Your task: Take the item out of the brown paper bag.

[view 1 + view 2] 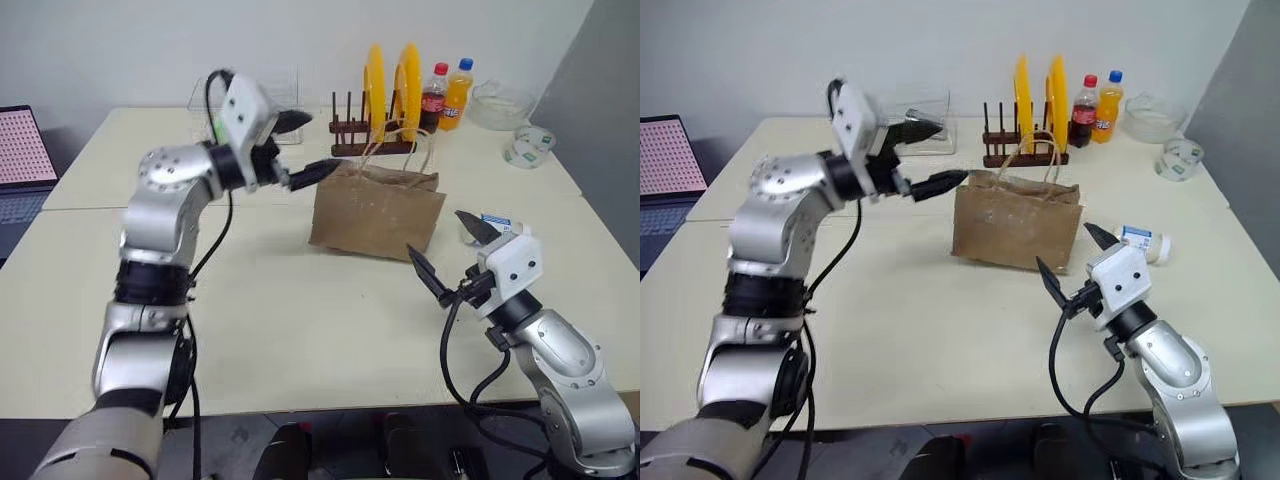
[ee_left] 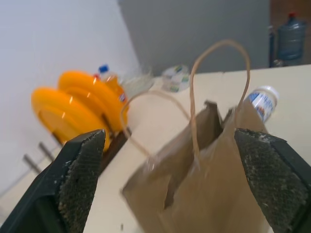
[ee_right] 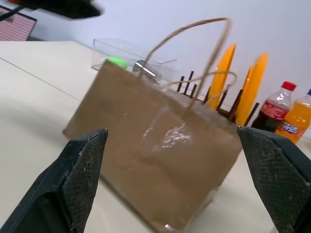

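Both claws are gaping wide: left claw (image 1: 925, 158) hovering beside the brown paper bag (image 1: 1015, 222), right claw (image 1: 1065, 263) facing it. To the right of the bag, the item (image 1: 1143, 242) is lying on my bench (image 1: 940, 330).

The left arm rose from seven o'clock, bent at the elbow, and its two-fingered black tool (image 1: 297, 150) pointed level toward three o'clock, fingers spread wide. The right arm reached in from five o'clock; its two-fingered black tool (image 1: 446, 251) stood spread wide, empty, angled slightly upward.
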`<act>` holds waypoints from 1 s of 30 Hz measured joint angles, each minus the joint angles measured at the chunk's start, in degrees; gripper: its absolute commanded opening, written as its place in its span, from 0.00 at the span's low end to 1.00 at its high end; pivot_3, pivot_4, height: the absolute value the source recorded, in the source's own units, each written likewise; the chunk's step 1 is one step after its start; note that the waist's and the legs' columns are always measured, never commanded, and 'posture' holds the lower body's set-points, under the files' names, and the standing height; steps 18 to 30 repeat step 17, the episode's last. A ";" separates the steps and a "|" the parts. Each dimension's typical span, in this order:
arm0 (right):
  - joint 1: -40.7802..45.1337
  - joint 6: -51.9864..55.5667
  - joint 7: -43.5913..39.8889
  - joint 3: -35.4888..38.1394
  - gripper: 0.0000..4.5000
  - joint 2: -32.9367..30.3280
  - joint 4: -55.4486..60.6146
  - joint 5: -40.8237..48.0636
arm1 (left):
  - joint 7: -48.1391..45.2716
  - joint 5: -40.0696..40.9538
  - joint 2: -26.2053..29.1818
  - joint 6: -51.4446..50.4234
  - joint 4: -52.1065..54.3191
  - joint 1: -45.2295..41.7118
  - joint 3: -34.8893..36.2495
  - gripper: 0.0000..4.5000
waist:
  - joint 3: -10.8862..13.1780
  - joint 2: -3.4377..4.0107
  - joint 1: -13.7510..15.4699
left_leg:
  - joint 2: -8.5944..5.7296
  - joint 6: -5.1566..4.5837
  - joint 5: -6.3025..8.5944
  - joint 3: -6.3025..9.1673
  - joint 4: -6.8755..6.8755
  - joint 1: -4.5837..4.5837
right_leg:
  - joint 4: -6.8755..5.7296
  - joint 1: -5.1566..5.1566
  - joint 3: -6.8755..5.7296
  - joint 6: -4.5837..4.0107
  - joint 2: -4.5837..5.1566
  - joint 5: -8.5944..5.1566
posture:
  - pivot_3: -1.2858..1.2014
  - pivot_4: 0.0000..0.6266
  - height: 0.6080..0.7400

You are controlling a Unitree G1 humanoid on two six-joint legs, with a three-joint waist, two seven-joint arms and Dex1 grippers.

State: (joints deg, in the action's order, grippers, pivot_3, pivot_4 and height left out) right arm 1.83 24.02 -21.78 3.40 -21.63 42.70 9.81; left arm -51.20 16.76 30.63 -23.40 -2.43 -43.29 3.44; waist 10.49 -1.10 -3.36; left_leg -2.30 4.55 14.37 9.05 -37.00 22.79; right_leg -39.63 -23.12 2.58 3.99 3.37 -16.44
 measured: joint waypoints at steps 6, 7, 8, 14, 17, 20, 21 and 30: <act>-2.77 -2.03 -0.61 1.06 1.00 0.45 -0.10 1.41 | 13.45 -2.95 -2.95 -1.31 13.99 22.50 3.28 0.95 | -0.05 0.03 0.43 | 0.04 -0.14 0.08 0.02 0.01 -0.03 | 0.00 0.02 0.00 -0.01 0.00 0.00 | 0.52 0.24 1.00; -4.16 -2.71 -0.49 0.82 1.00 1.11 -0.07 1.44 | 15.93 -4.14 -3.80 -0.54 14.96 25.37 3.68 0.95 | -0.06 0.03 0.56 | 0.03 -0.14 0.08 0.02 0.01 -0.05 | 0.00 0.04 0.00 -0.01 0.00 0.00 | 0.52 0.24 1.00; -5.53 -3.60 -0.17 0.43 1.00 1.83 -0.27 1.00 | 17.92 -5.09 -4.55 0.54 15.44 27.61 3.75 0.95 | -0.06 0.03 0.73 | 0.03 -0.14 0.08 0.02 0.00 -0.04 | 0.01 0.04 0.00 -0.02 0.00 0.00 | 0.52 0.24 1.00; -9.72 -9.05 3.10 -1.45 1.00 6.17 -2.72 -1.40 | 23.71 -6.89 -8.87 6.28 18.63 35.68 3.44 0.95 | -0.12 0.03 1.45 | 0.04 -0.14 0.09 -0.04 0.02 -0.09 | 0.05 0.07 0.02 -0.05 0.00 0.03 | 0.52 0.24 1.00; -9.97 -11.59 3.15 -1.46 1.00 6.61 -3.98 -1.77 | 24.80 -6.87 -9.85 7.34 19.08 36.66 3.08 0.95 | -0.16 0.08 1.44 | 0.03 -0.14 0.09 -0.08 0.03 -0.10 | 0.05 0.08 0.04 -0.06 0.00 0.03 | 0.52 0.24 1.00; -9.97 -11.59 3.15 -1.46 1.00 6.61 -3.98 -1.77 | 24.80 -6.87 -9.85 7.34 19.08 36.66 3.08 0.95 | -0.16 0.08 1.44 | 0.03 -0.14 0.09 -0.08 0.03 -0.10 | 0.05 0.08 0.04 -0.06 0.00 0.03 | 0.52 0.24 1.00; -9.97 -11.59 3.15 -1.46 1.00 6.61 -3.98 -1.77 | 24.80 -6.87 -9.85 7.34 19.08 36.66 3.08 0.95 | -0.16 0.08 1.44 | 0.03 -0.14 0.09 -0.08 0.03 -0.10 | 0.05 0.08 0.04 -0.06 0.00 0.03 | 0.52 0.24 1.00; -9.97 -11.59 3.15 -1.46 1.00 6.61 -3.98 -1.77 | 24.80 -6.87 -9.85 7.34 19.08 36.66 3.08 0.95 | -0.16 0.08 1.44 | 0.03 -0.14 0.09 -0.08 0.03 -0.10 | 0.05 0.08 0.04 -0.06 0.00 0.03 | 0.52 0.24 1.00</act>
